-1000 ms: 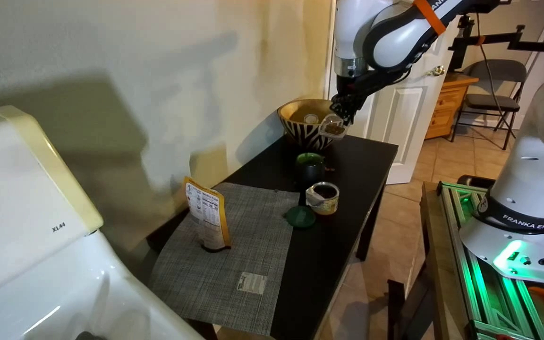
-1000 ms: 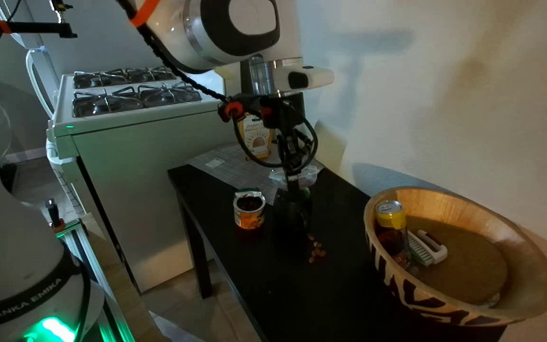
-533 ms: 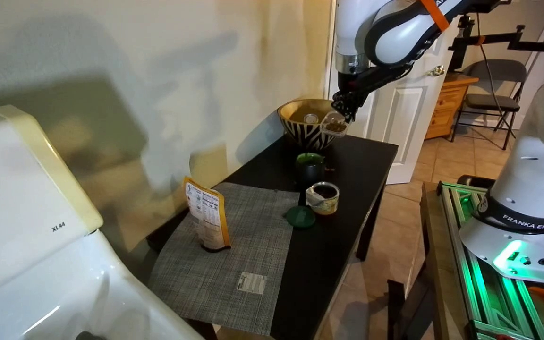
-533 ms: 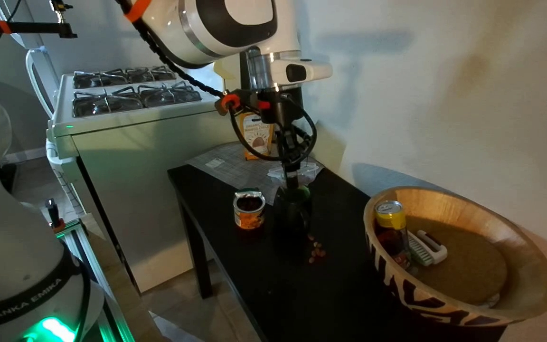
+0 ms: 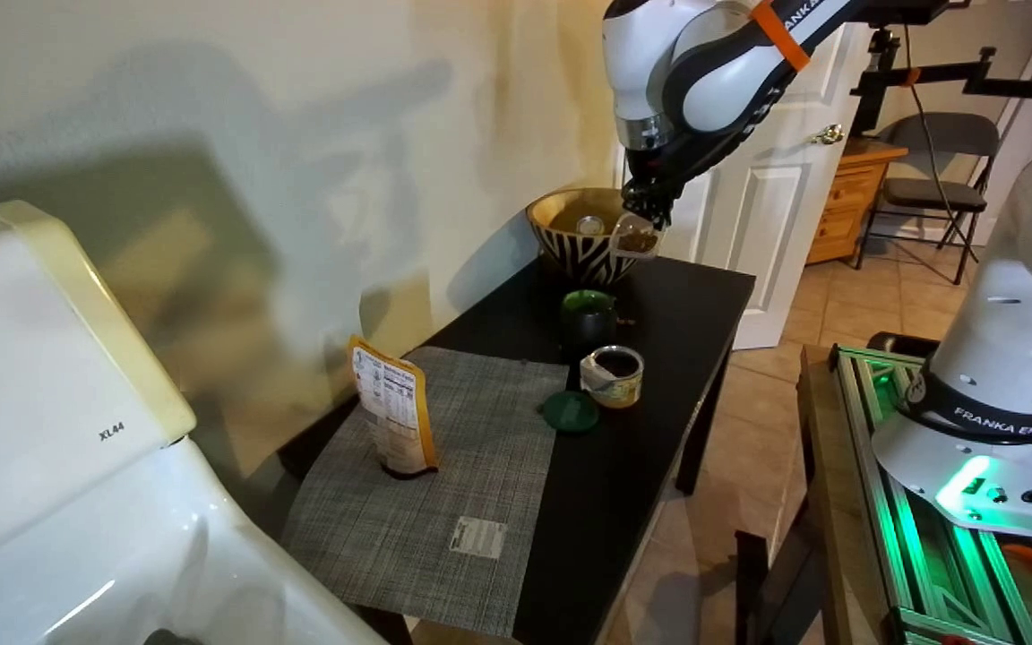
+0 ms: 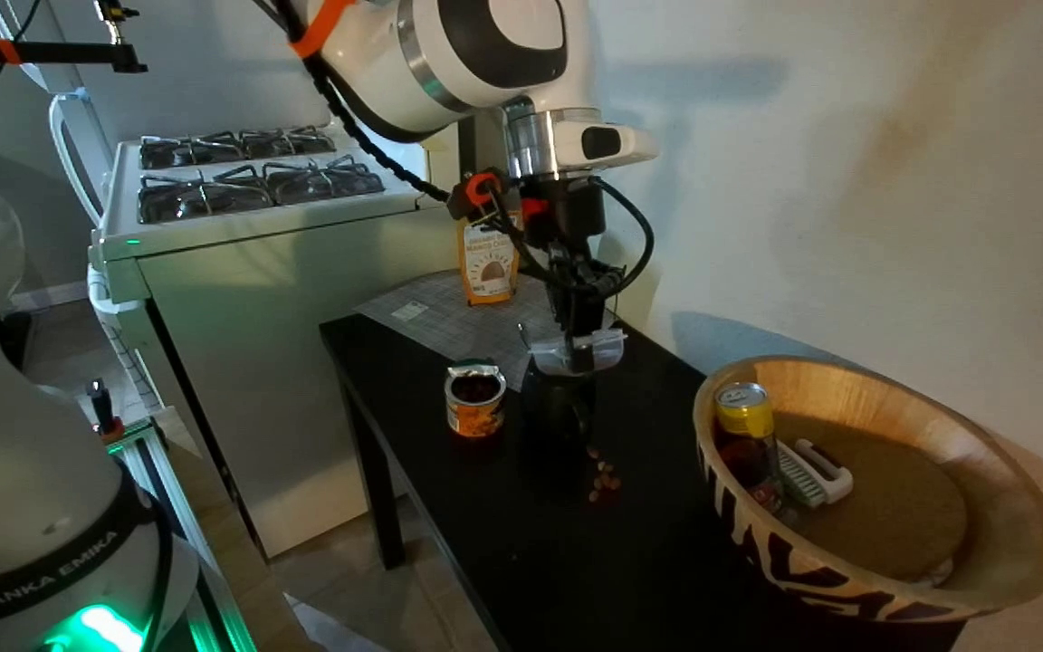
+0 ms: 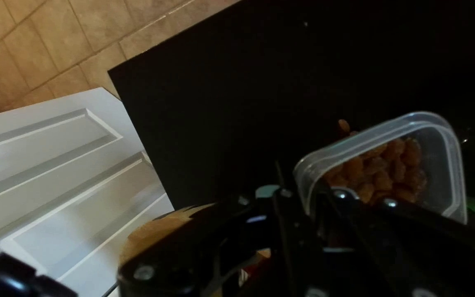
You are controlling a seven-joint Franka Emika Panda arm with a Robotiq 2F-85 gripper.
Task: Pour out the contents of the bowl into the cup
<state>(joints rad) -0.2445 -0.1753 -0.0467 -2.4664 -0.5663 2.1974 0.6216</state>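
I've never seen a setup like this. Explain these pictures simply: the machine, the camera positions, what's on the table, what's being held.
The machine is one robot arm; its gripper works like a hand. Two views come from cameras standing away from it; the wrist view comes from a camera on the arm itself, looking past the gripper.

The gripper is closed on the edge of a clear plastic container with small orange-brown pieces inside. It hangs in the air near a dark mug, probably the cup to pour into.

On the black table, besides the mug, are a few loose pieces, an opened tin, what looks like a green lid, and a striped bowl holding a can and a brush. A pouch stands on the grey mat.
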